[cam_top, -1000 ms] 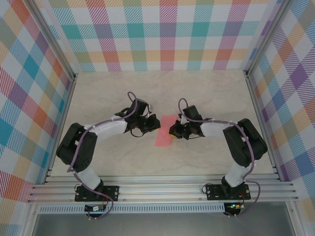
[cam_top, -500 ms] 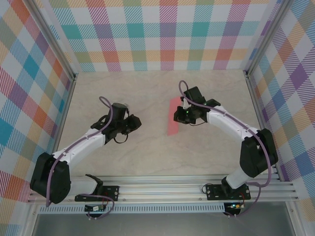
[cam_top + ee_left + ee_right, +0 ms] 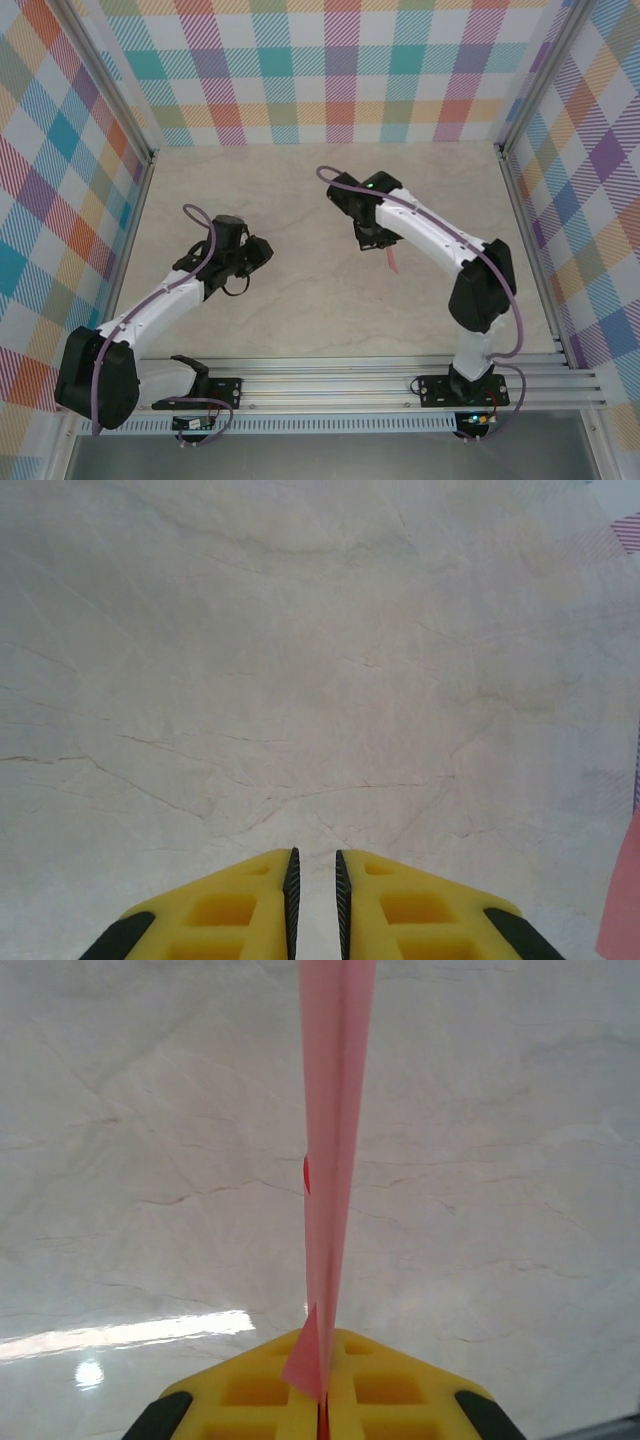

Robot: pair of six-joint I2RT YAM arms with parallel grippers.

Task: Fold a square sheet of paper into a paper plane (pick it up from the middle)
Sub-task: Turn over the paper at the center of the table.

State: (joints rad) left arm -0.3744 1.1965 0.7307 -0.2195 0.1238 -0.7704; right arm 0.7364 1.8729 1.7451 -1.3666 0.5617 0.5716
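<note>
Yellow right claw (image 3: 322,1415): clamped on the narrow salmon-pink folded paper plane (image 3: 327,1175), held edge-on.
Plane location: off the pale marbled tabletop (image 3: 300,310), hanging from the right claw (image 3: 378,243) near centre.
Change: a second ago it lay flat between both claws; now lifted, so folding looks finished.
Left claw (image 3: 314,895): nearly closed, empty, pulled back left.
Obstructions: nothing nearby.

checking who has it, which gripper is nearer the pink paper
Right. The right gripper is shut on the folded pink paper, holding it edge-on above the table. The left gripper is off to the paper's left, nearly closed and holding nothing.
</note>
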